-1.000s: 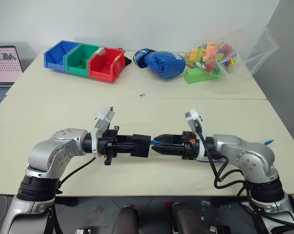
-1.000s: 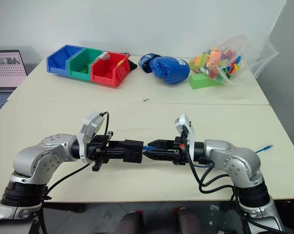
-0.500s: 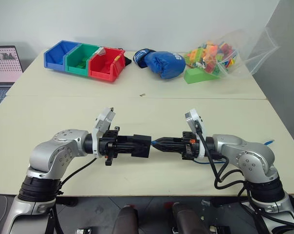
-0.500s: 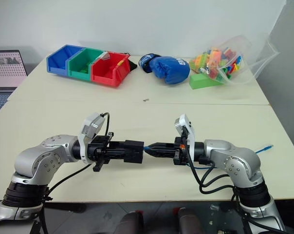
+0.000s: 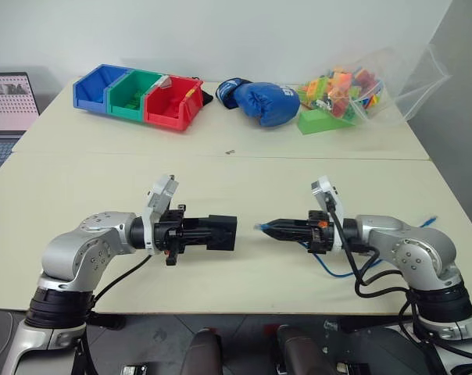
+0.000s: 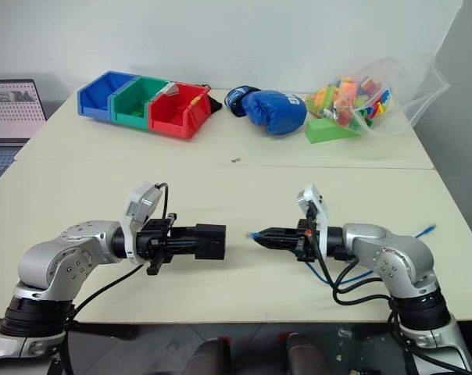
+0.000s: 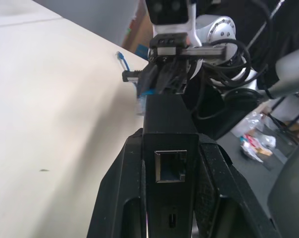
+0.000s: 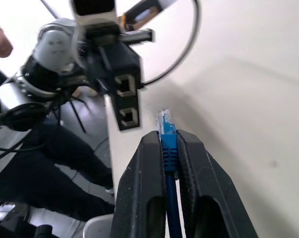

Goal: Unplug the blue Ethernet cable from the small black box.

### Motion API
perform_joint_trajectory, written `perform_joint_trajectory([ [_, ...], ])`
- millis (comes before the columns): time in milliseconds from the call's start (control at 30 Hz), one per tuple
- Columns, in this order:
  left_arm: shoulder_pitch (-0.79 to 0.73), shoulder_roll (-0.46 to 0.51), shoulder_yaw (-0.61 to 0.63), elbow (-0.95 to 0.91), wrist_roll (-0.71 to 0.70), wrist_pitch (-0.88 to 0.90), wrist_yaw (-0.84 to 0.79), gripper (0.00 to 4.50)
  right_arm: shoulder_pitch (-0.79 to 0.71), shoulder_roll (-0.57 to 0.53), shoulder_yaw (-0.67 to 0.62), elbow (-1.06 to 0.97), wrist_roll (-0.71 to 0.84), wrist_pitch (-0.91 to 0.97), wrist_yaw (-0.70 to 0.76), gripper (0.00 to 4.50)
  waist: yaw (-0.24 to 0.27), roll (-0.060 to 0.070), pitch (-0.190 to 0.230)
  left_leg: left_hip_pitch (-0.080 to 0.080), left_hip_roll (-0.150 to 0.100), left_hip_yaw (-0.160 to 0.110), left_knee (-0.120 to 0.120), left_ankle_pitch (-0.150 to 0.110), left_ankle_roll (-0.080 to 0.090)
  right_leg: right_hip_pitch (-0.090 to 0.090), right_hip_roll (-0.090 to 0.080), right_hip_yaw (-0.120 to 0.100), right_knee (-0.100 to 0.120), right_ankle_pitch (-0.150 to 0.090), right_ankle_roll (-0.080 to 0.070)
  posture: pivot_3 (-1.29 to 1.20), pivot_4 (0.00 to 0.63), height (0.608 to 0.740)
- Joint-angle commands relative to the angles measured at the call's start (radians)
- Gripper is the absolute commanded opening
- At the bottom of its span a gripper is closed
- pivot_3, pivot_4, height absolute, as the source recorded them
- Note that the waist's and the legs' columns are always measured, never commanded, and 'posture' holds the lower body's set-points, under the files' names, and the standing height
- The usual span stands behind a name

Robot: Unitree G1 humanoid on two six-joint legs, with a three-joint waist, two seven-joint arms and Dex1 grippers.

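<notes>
Blue, thin and bright, the Ethernet cable [image 5: 330,263] is out of its socket: its small translucent plug [image 8: 166,130] pokes from between the closed black fingers of the right claw [image 5: 272,228], which pinches the cord just behind the plug. From there the cord loops down onto the pale tabletop [image 5: 236,176] beside the right arm, and its far plug [image 5: 430,222] lies near the right edge.

Across an open gap, the left claw [image 5: 220,232] is clamped shut on the small flat matte black plastic box [image 6: 209,241], holding it above the tabletop with its port side turned toward the right claw. The wrist views show two empty sockets [image 8: 124,98] on that face.

Both claws lie roughly level and point at each other along one line that runs left to right across the front of the tabletop. The plug's long axis sits on that same line, tip toward the box, with clear air between them. The separation looks complete, so the unplugging itself appears done. Any further pull would simply go along this shared axis, the right arm drawing away to its own side while the left holds the box steady.
</notes>
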Motion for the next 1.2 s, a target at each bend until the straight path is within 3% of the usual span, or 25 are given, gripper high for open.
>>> perform_joint_trajectory([
  [33, 0.023, 0.005, 0.047, -0.002, -0.013, -0.011, 0.019, 0.78, 0.006, -0.005, -0.057, 0.051, -0.068, -0.091, -0.029, 0.06, 0.000, 0.000, 0.000, 0.000, 0.000, 0.000, 0.000, 0.000, 0.000, 0.000, 0.000, 0.000, 0.000, 0.000, 0.000, 0.00, 0.150, 0.740],
  [233, 0.015, -0.048, 0.095, 0.047, 0.006, -0.031, 0.148, 0.78, -0.088, 0.095, 0.012, 0.282, -0.459, -0.431, -0.328, 0.06, -0.011, 0.000, 0.000, 0.000, 0.001, 0.000, 0.000, 0.000, 0.000, -0.001, 0.001, 0.001, 0.000, 0.000, 0.000, 0.00, 0.150, 0.740],
  [367, 0.011, -0.087, 0.092, 0.075, 0.061, -0.084, 0.221, 0.78, -0.193, 0.168, 0.048, 0.564, -0.695, -0.612, -0.574, 0.06, -0.015, 0.000, 0.000, 0.000, 0.000, 0.002, 0.000, 0.000, 0.000, -0.001, 0.001, 0.002, 0.000, 0.000, 0.000, 0.00, 0.150, 0.740],
  [433, -0.003, -0.106, 0.093, 0.094, 0.093, -0.129, 0.251, 0.78, -0.229, 0.192, 0.039, 0.669, -0.735, -0.656, -0.612, 0.78, -0.014, 0.000, 0.000, -0.001, 0.000, 0.001, -0.001, 0.000, 0.000, -0.002, 0.000, 0.003, 0.000, 0.001, -0.001, 0.00, 0.150, 0.740],
  [533, -0.035, -0.144, 0.096, 0.133, 0.144, -0.201, 0.310, 0.78, -0.253, 0.205, 0.014, 0.736, -0.749, -0.702, -0.608, 1.46, -0.008, 0.000, 0.000, -0.002, -0.001, 0.001, -0.001, 0.000, 0.000, -0.002, -0.001, 0.003, 0.000, 0.003, -0.005, 0.00, 0.150, 0.740],
  [733, -0.121, -0.226, 0.104, 0.314, 0.324, -0.443, 0.491, 0.78, -0.156, 0.124, 0.003, 0.433, -0.653, -0.611, -0.376, 2.88, 0.001, 0.001, 0.001, -0.002, -0.001, 0.002, -0.001, 0.000, 0.000, -0.001, -0.002, 0.002, 0.000, 0.003, -0.005, 0.00, 0.150, 0.740],
  [900, -0.244, -0.267, 0.106, 0.591, 0.511, -0.745, 0.697, 0.78, -0.106, 0.048, 0.032, 0.069, -0.471, -0.429, -0.163, 4.18, 0.005, 0.001, 0.001, -0.002, 0.000, 0.001, 0.000, 0.000, 0.000, -0.001, 0.000, 0.001, 0.000, 0.003, -0.004, 0.00, 0.150, 0.740],
  [1033, -0.340, -0.289, 0.107, 0.827, 0.605, -0.972, 0.827, 0.78, -0.142, 0.059, 0.067, -0.053, -0.431, -0.309, -0.164, 4.24, 0.003, 0.000, 0.000, -0.001, 0.000, 0.001, 0.000, 0.000, 0.000, -0.001, 0.000, 0.000, 0.000, 0.002, -0.003, 0.00, 0.150, 0.740],
  [1200, -0.418, -0.315, 0.115, 1.040, 0.634, -1.094, 0.890, 0.78, -0.192, 0.080, 0.100, -0.074, -0.449, -0.248, -0.189, 4.24, 0.009, 0.000, 0.000, -0.002, -0.001, 0.001, 0.000, 0.000, 0.000, -0.001, -0.001, -0.001, -0.001, 0.003, -0.002, 0.00, 0.150, 0.740],
])
